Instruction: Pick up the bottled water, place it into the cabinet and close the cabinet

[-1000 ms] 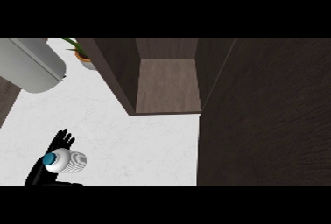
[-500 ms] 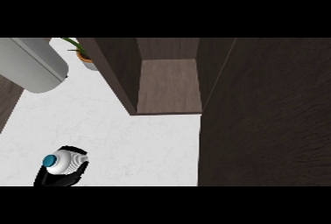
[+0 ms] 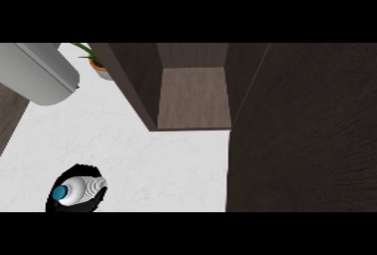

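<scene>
Item: bottle point(image 3: 75, 190) in hand, cabinet point(image 3: 193, 97) open, nothing stowed yet.

You have the left robot hand point(image 3: 60, 201) curled round the bottle at the lower left over the white desk point(image 3: 147, 149); the blue cap points left. The right robot hand is out of view. Left to do, as you can judge: carry it up and right to the open shelf, set it inside, shut the door point(image 3: 309, 129). Bare desk lies between; mind the cabinet's left wall edge and the dark door alongside. A grey appliance point(image 3: 40, 74) and plant point(image 3: 95, 62) sit upper left.
</scene>
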